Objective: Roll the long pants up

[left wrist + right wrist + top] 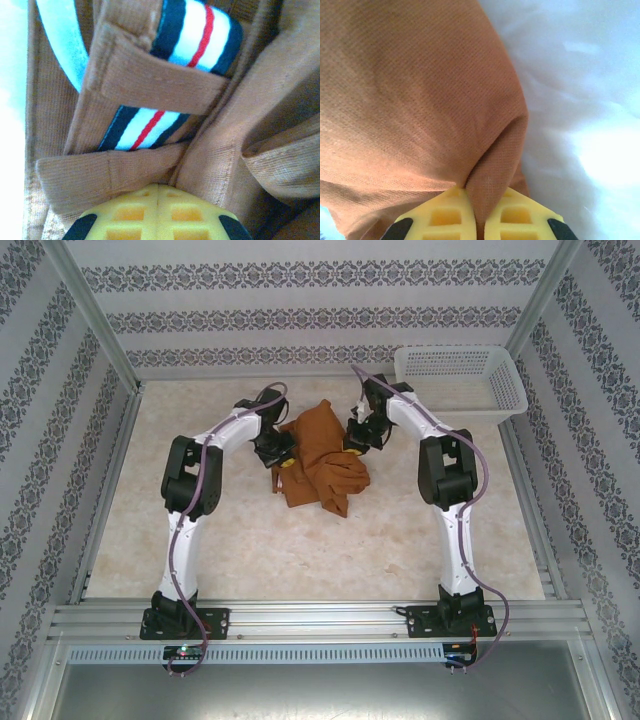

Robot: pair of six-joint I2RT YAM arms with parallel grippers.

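The long pants (322,455) lie bunched in a rust-brown heap at the middle of the table, between my two grippers. My left gripper (283,452) is at the heap's left edge. In the left wrist view its yellow fingertips (158,187) are shut tight, with a thin crease of the waistband cloth (125,170) drawn into their tips. A striped lining (197,35) in black, white and red shows under a belt loop. My right gripper (357,438) is at the heap's right side, shut on a fold of the pants (410,90) that stands between its fingers (480,199).
A white mesh basket (462,380) stands at the back right corner. The pale table top (300,550) stretches in front of the heap towards the arm bases. Patterned walls and metal rails enclose the table on the left, right and far sides.
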